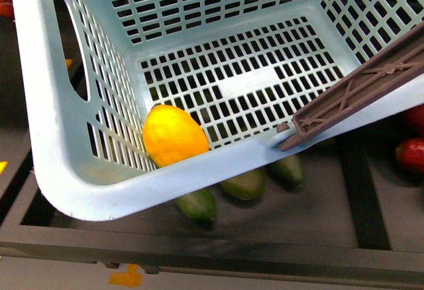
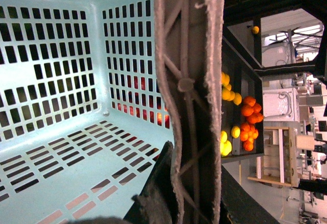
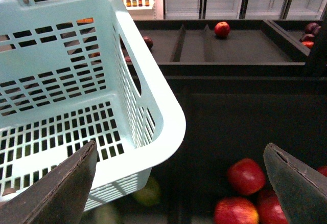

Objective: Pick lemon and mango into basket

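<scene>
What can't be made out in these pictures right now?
- Front view: the green fruits are half hidden under the basket rim; kind unclear.
- Left wrist view: the brown handle fills the middle, so whether the left tool is shut cannot be told.
- Left wrist view: the distant yellow fruits are too small to tell lemon from mango.
- Right wrist view: the basket floor is cut off by the edge.

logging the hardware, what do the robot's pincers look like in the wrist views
The right pincer has two broad, wedge-shaped, matte dark grey fingers. Left wrist view shows two dark, rough-textured fingers. No cables or markings show.
</scene>
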Controlling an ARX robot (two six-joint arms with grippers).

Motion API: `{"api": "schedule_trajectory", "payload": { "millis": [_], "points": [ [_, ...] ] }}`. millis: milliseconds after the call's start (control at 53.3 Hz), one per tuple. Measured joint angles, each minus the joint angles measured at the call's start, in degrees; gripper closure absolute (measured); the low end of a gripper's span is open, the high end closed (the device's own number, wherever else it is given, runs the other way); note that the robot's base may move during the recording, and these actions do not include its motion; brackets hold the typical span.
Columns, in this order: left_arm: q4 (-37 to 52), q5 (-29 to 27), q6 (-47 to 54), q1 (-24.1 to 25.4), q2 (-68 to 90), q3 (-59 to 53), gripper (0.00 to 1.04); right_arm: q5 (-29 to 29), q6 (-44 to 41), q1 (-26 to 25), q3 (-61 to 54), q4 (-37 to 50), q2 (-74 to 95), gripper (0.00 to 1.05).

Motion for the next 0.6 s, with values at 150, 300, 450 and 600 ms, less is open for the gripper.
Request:
{"api": "schedule_trajectory", "payload": {
  "millis": [150, 300, 450, 600],
  "points": [
    [0.00, -0.04, 0.02, 0.00, 0.00, 0.00, 0.98, 0.02, 0.00, 0.00, 0.00, 0.00, -0.02, 0.09],
    [0.00, -0.07, 0.00, 0.00, 0.00, 0.00, 0.98, 0.04, 0.00, 0.00, -0.04, -0.02, 0.07, 0.09],
    [0.00, -0.02, 0.00, 0.00, 0.00, 0.00, 0.98, 0.00, 0.00, 0.00, -0.07, -0.02, 0.07, 0.09],
    [0.00, -0.04, 0.07, 0.00, 0.00, 0.00, 0.98, -0.02, 0.00, 0.00, -0.22, -0.04, 0.09, 0.09]
  ]
}}
